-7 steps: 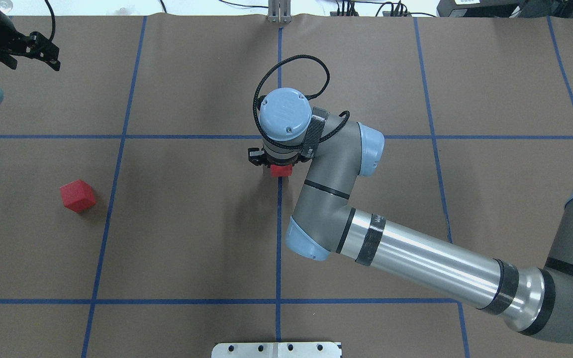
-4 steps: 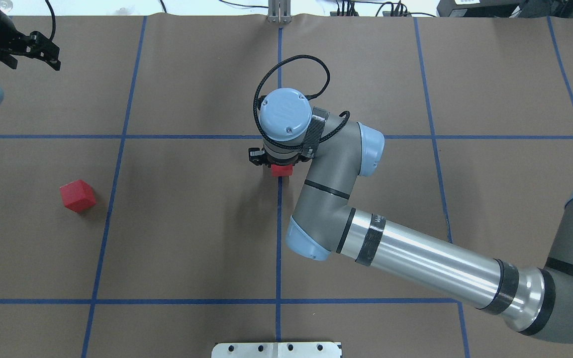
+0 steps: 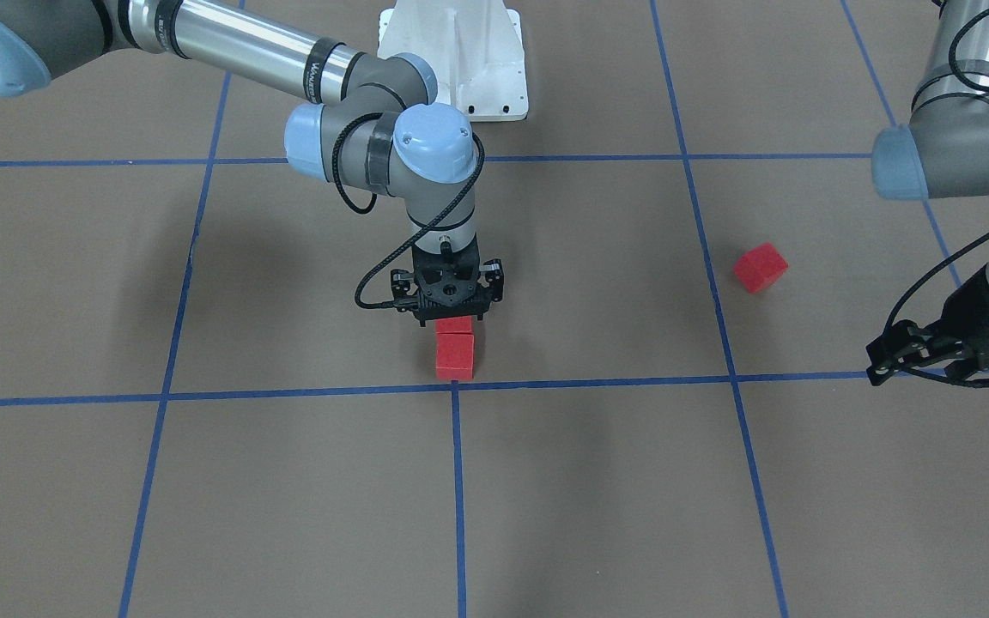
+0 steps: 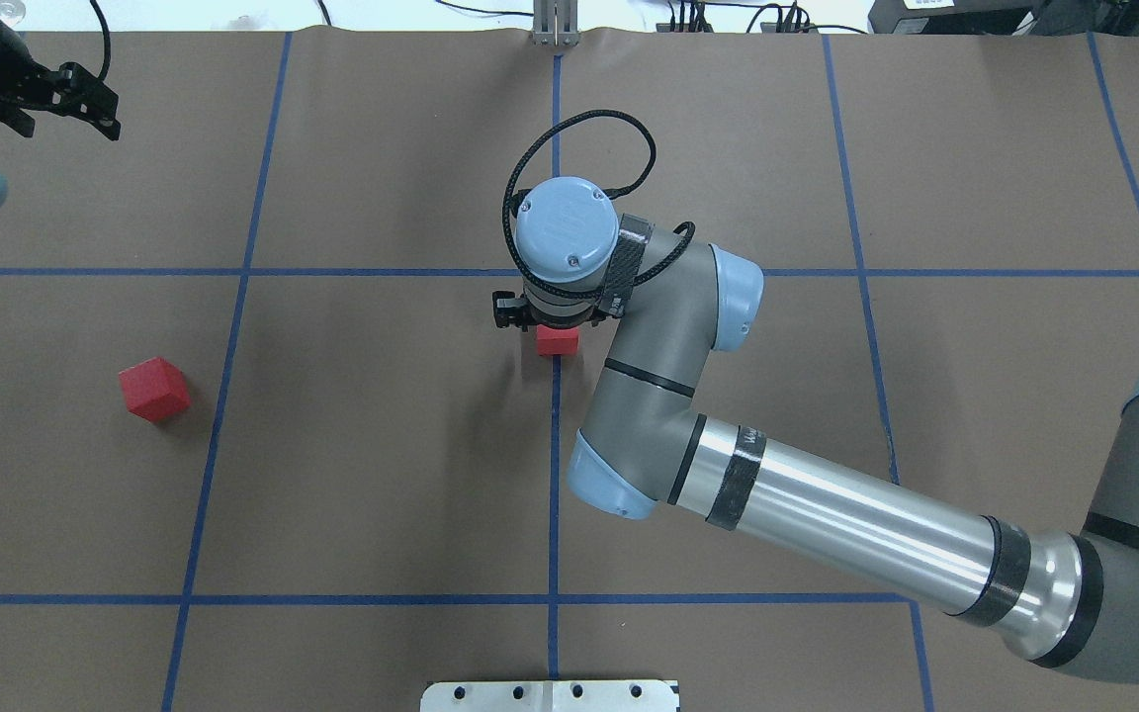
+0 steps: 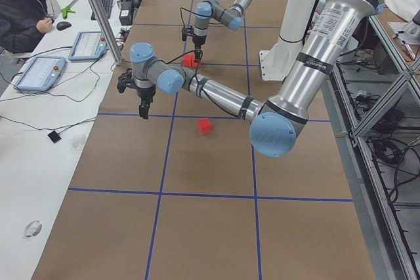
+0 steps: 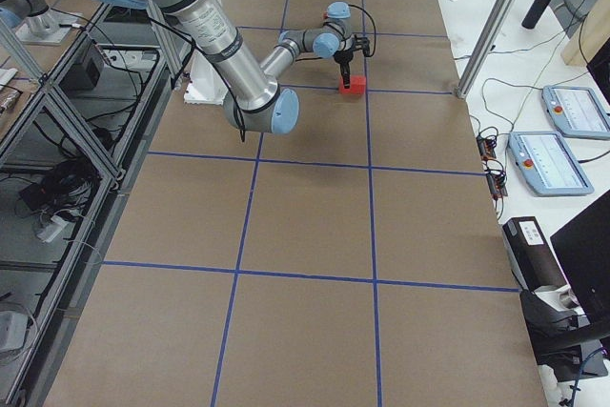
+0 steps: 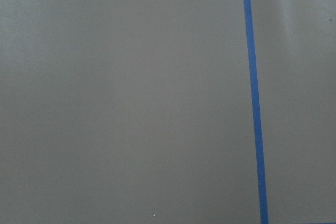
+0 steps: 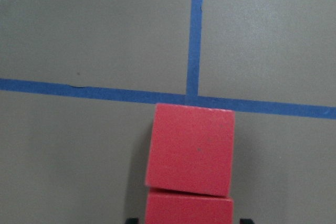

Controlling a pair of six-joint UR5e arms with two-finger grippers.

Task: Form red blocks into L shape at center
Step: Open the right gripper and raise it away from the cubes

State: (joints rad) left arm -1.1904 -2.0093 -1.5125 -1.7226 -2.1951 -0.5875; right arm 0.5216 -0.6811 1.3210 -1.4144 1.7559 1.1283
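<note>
Right gripper (image 3: 452, 314): It is pointed straight down near the middle of the table (image 3: 288, 481). The jaws are parted slightly wider than one block. In the right wrist view a narrow gap is seen between each fingertip and the block between them. Nothing is gripped.

Second red block (image 3: 454, 325): It is set on the table directly under the right gripper, between the parted fingers and clear of both. In the overhead view only its robot-side part is seen past the wrist.

First red block (image 3: 454, 355): It is placed just beyond the right gripper, on the side away from the robot. It is in contact with the second red block, and its far edge is set against the center (image 3: 454, 386). Both blocks are lined up along the blue tape line (image 3: 457, 498) that runs toward the robot.

Third red block (image 4: 154, 390): It is located alone, well apart from both grippers, on the robot's left half of the table and turned askew to the grid.

Left gripper (image 4: 105, 111): It is held above the far part of the table's left half. No object is seen in it. Whether the jaws are parted cannot be told.
</note>
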